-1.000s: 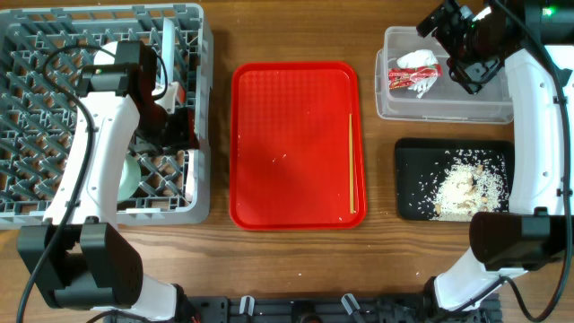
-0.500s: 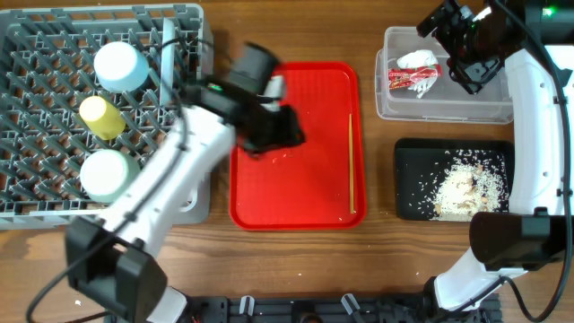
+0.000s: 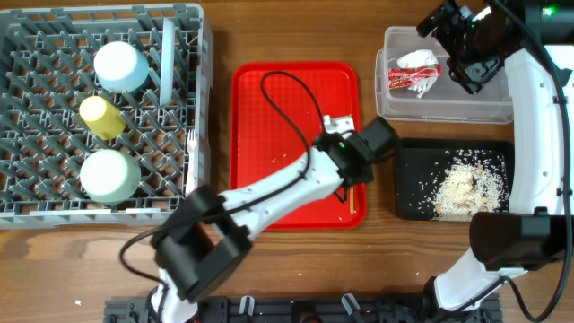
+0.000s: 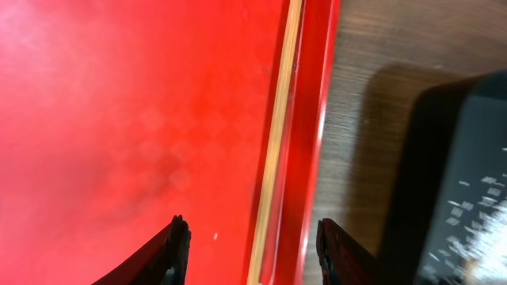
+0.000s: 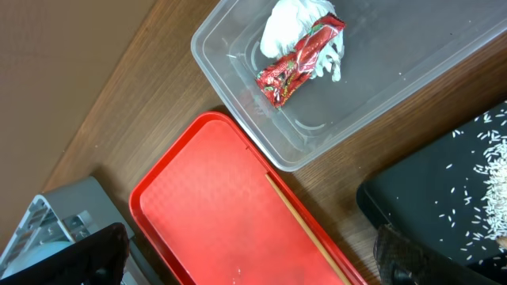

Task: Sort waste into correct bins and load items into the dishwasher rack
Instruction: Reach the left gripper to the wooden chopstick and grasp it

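The left tool [image 4: 252, 229] hangs released over the right edge of the red tray [image 3: 269, 135]. Its fingers are spread either side of the chopsticks [image 4: 277, 142], which lie along the tray's right rim. The right tool [image 3: 456, 45], fingers apart and empty, hovers over the clear tub [image 3: 484, 108] at far right, where the wrapper [image 3: 414, 72] lies. Rice scraps [image 3: 466, 184] sit in the black tray [image 3: 413, 179] just nearer. The yellow cup [image 3: 101, 117] and two bowls rest in the rack [image 3: 45, 197] at left.

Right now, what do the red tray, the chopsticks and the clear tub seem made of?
Red tray: likely plastic, glossy, finely textured surface.
Chopsticks: probably wood or bamboo, pale tan, matte.
Clear tub: see-through plastic; table shows through walls.
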You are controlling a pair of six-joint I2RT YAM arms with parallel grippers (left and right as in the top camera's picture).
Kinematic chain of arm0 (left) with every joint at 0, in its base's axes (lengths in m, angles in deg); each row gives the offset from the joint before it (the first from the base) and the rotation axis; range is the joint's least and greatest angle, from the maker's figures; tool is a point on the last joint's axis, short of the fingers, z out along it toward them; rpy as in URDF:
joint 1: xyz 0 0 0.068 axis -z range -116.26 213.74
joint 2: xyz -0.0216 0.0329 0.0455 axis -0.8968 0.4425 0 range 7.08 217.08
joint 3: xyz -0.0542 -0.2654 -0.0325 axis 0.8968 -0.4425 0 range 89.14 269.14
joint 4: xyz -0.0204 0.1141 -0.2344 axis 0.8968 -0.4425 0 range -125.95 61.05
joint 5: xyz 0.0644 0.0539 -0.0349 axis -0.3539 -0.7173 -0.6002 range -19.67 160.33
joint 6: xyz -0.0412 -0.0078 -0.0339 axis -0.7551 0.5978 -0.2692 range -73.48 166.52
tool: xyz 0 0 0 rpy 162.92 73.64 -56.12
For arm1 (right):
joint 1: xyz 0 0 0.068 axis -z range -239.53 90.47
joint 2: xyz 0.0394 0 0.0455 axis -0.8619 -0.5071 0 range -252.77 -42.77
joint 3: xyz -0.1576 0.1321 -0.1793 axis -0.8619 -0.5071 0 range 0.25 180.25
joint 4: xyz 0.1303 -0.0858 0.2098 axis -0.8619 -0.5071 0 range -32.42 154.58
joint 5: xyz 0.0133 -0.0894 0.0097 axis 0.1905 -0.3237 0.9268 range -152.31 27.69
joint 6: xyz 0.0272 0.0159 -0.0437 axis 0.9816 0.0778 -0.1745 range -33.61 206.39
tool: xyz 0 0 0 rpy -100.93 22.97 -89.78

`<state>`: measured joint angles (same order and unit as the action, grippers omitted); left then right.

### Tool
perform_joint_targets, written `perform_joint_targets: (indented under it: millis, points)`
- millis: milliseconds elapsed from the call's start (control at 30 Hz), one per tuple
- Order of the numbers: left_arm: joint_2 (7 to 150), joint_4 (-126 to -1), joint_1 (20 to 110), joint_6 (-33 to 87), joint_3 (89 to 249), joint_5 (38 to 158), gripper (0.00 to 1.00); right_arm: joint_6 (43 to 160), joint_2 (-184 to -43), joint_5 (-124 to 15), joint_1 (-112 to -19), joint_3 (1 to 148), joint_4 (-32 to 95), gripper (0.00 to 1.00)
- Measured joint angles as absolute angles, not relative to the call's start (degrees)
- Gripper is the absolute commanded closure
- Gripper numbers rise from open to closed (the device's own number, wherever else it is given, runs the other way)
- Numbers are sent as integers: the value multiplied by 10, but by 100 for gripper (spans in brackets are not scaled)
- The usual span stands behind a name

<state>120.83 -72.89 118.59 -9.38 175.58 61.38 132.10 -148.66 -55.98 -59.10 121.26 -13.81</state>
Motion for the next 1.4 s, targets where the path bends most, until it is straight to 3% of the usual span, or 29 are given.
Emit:
perform_joint_targets:
  millis: [333, 533, 867, 1033, 1200, 1267, 1400]
  points:
    - [1264, -696, 1218, -89, 1756, 515, 57, 1321, -1487, -560, -591, 1213, -138, 0]
    - [1290, -683, 1225, -52, 1756, 500, 56, 1321, -1487, -560, -591, 1213, -138, 0]
    - [1309, -678, 1227, -37, 1758, 488, 63, 1321, -1487, -560, -591, 1213, -138, 0]
    - [1314, -676, 1227, -32, 1764, 484, 80, 1321, -1487, -560, -591, 1213, -138, 0]
    - [1316, -668, 1227, -24, 1764, 480, 86, 1321, -1487, -560, -591, 1213, -138, 0]
    - [1317, -664, 1227, -21, 1764, 477, 96, 1321, -1487, -560, -591, 1213, -138, 0]
    - [1317, -665, 1227, -4, 1764, 474, 96, 1321, -1487, -560, -591, 1213, -138, 0]
